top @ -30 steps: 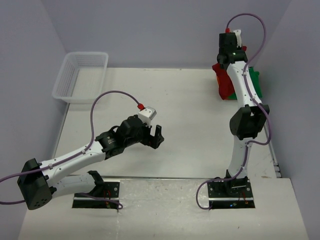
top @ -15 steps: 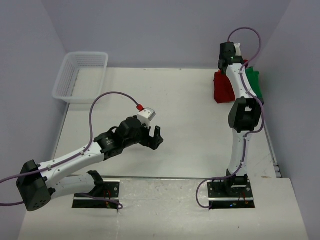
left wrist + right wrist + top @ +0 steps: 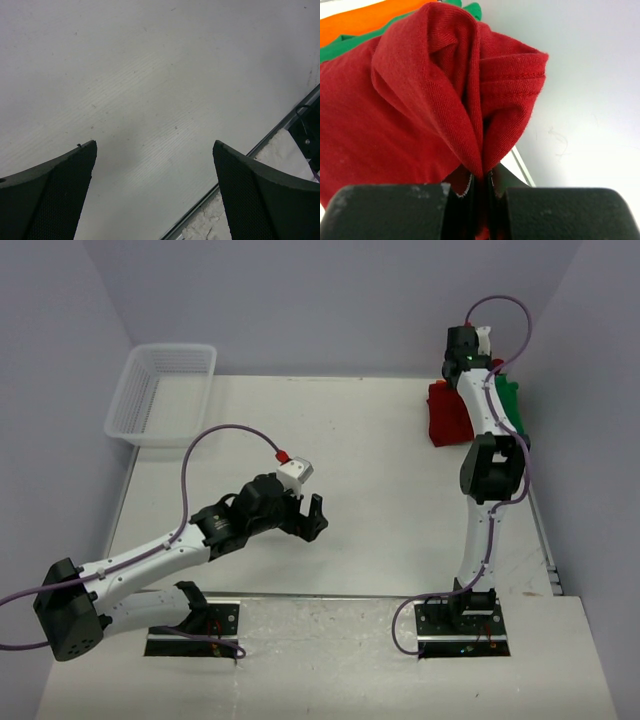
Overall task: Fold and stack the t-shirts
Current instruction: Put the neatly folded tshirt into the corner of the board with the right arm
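Note:
At the back right of the table, the dark red t-shirt (image 3: 443,416) hangs bunched from my right gripper (image 3: 459,370), which is shut on a fold of its cloth (image 3: 470,100). The jaws (image 3: 482,185) pinch the gathered red fabric tight. Behind it lies the green t-shirt (image 3: 511,400), with a green edge (image 3: 340,46) and a strip of the orange t-shirt (image 3: 365,17) showing under the red one in the right wrist view. My left gripper (image 3: 306,514) hovers open over bare table (image 3: 155,150) in the near middle, holding nothing.
A white mesh basket (image 3: 165,390) stands at the back left corner. The table's near metal edge (image 3: 240,160) runs just below the left gripper. Walls close in on the left, back and right sides.
The right arm has moved lower and slightly toward the front, carrying the red t-shirt, which now hangs straighter beside the green one. The left arm has barely moved.

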`<control>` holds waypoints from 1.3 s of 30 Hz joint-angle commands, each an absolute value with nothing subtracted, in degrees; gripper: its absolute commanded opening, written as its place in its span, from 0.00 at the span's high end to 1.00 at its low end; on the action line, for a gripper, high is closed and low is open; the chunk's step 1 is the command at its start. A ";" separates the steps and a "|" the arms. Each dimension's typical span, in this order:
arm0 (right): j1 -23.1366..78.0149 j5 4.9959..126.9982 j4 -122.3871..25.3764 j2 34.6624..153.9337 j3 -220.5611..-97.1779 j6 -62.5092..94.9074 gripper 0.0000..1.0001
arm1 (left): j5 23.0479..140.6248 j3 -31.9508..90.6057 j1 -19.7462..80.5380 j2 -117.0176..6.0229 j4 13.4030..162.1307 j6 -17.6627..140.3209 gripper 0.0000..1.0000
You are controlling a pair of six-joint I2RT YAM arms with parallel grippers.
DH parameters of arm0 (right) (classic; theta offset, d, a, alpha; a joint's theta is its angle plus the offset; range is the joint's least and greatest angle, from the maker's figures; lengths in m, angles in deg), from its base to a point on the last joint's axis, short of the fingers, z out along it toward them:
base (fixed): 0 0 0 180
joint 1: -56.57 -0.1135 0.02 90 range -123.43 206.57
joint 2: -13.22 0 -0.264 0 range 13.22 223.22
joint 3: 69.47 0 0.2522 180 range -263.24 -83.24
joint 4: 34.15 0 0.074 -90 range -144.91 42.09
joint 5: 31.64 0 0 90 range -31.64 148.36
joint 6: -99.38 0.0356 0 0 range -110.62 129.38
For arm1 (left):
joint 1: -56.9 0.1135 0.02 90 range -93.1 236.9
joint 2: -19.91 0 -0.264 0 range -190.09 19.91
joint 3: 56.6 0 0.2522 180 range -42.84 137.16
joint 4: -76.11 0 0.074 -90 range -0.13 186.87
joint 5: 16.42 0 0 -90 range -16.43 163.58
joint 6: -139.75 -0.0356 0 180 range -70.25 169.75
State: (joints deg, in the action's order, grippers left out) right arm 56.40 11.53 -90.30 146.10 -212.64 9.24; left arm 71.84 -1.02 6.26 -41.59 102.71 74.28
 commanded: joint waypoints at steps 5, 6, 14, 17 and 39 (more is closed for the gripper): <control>56.13 8.26 -84.13 137.50 -212.97 7.36 1.00 | 73.22 -1.62 6.71 -41.62 99.63 74.89 0.03; 56.13 8.08 -83.34 136.80 -211.31 7.28 1.00 | 73.22 -1.62 6.71 -41.61 99.71 74.89 0.03; 55.78 5.71 -80.25 134.24 -210.76 4.90 1.00 | 73.31 -2.06 6.71 -41.79 99.28 75.06 0.03; 55.78 5.18 -80.25 134.94 -211.90 4.29 1.00 | 74.72 -2.15 6.71 -41.79 99.27 75.15 0.03; 56.56 4.31 -80.26 148.04 -218.41 1.21 1.00 | 74.98 -2.15 6.88 -41.70 99.80 74.80 0.03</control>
